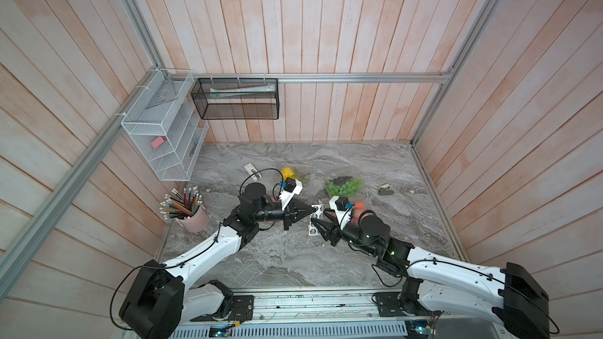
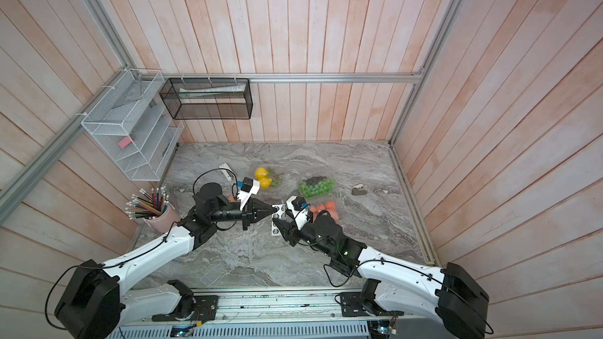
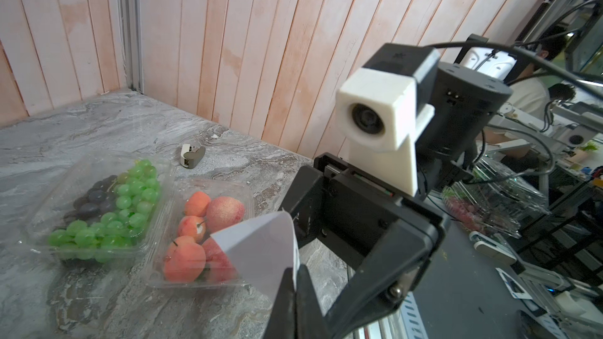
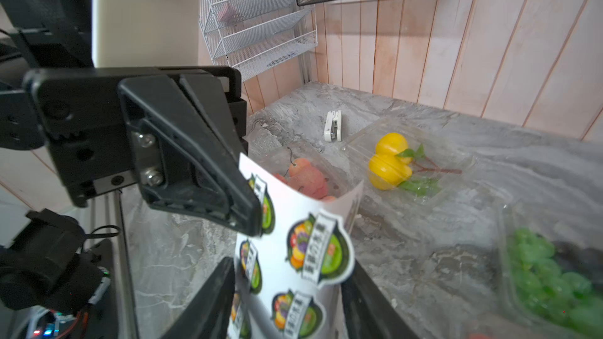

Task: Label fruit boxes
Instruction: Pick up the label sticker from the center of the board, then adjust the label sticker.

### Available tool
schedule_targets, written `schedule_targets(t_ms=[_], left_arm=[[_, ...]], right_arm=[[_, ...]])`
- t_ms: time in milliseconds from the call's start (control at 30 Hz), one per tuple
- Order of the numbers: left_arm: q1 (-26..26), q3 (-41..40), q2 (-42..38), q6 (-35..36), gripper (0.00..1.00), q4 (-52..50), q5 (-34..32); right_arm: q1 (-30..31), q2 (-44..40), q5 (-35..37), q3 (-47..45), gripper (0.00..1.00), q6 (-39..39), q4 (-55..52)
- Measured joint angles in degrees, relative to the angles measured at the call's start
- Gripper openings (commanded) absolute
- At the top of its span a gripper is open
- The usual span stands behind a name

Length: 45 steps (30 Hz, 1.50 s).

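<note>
My left gripper (image 1: 315, 211) (image 3: 295, 275) is shut on the edge of a white sticker sheet (image 4: 293, 205) and holds it upright above the table. My right gripper (image 1: 315, 226) (image 4: 290, 265) is open, its fingers on either side of the sheet's lower part. One sticker (image 4: 321, 249) juts past the sheet's edge. The fruit boxes are clear trays: yellow fruit (image 1: 290, 174) (image 4: 401, 164), green and dark grapes (image 1: 342, 185) (image 3: 104, 207), and red-orange fruit (image 2: 326, 210) (image 3: 202, 233) by my right wrist. Another tray of red fruit (image 4: 306, 177) lies behind the sheet, under my left arm.
A pink cup of pencils (image 1: 192, 213) stands at the table's left edge. A small white device (image 1: 253, 171) lies at the back left and a small grey object (image 1: 385, 190) at the right. A white wire rack (image 1: 163, 132) and a black mesh basket (image 1: 235, 99) hang on the walls.
</note>
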Motion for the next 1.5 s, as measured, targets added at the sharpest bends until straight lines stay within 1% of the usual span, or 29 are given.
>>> schedule_targets(t_ms=[67,100,233,333,533,700,733,867,933,1200,1267,1433,1500], left_arm=[[0.0,0.0,-0.7,3.0,0.0,-1.1,0.2],[0.0,0.0,-1.2,4.5,0.0,-1.6,0.3],[0.0,0.0,-3.7,11.5,0.0,-4.0,1.5],[0.0,0.0,-4.6,16.0,0.0,-5.4,3.1],[0.0,0.0,-4.7,21.2,0.0,-7.1,5.8],[0.0,0.0,-4.7,23.4,0.0,-8.0,6.7],[0.0,0.0,-4.7,23.7,0.0,-8.2,6.9],[0.0,0.0,-4.7,24.5,0.0,-8.6,7.3],[0.0,0.0,-4.7,24.8,0.0,-8.8,7.3],[0.0,0.0,-4.9,25.0,0.0,-8.9,7.3],[0.0,0.0,-4.9,25.2,0.0,-8.9,7.3],[0.0,0.0,-4.9,25.4,0.0,-8.9,7.3],[0.0,0.0,-4.9,25.3,0.0,-8.8,7.3]], right_arm=[[-1.2,-2.9,-1.8,-1.6,0.78,-1.9,-0.5],[-1.7,-4.2,-2.8,-2.1,0.79,-2.6,-0.8],[-4.9,-9.4,-9.2,-2.7,0.79,-6.4,-4.1],[-8.0,-11.6,-14.8,-2.6,0.78,-9.1,-6.3],[-13.1,-11.3,-25.3,-0.2,0.78,-14.1,-11.3],[-15.9,-8.6,-32.5,4.1,0.77,-15.6,-12.2],[-16.3,-8.2,-33.8,4.6,0.75,-15.8,-12.2],[-17.5,-6.5,-38.2,5.5,0.6,-15.9,-11.9],[-18.1,-5.5,-40.2,5.8,0.5,-16.3,-11.8],[-19.5,-4.8,-44.6,6.1,0.23,-16.8,-11.7],[-19.5,-4.8,-45.3,6.1,0.2,-16.8,-11.7],[-19.5,-4.8,-45.8,6.2,0.21,-16.9,-11.7],[-19.6,-4.8,-45.8,6.2,0.19,-16.9,-11.8]])
